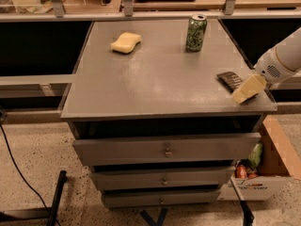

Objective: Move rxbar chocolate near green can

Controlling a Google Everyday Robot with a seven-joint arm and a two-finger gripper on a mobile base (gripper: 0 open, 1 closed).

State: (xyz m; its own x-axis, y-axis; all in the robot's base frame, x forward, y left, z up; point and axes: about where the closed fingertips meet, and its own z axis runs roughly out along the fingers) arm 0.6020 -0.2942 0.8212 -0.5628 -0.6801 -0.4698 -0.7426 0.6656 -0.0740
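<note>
While the end effector (248,89) hangs over the tabletop's (155,79) near-right corner, just right of the rxbar chocolate (229,80), can't tell if it's open or closed. Bar lies flat nr right edge; green can (195,33) upright at far right, well apart. Yellow sponge (125,42) far left.

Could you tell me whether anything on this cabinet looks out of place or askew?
Nothing is spilled or damaged. The flat dark snack bar lies askew near the right edge of the grey cabinet top, with the gripper at its right end. The green drink can stands upright.
</note>
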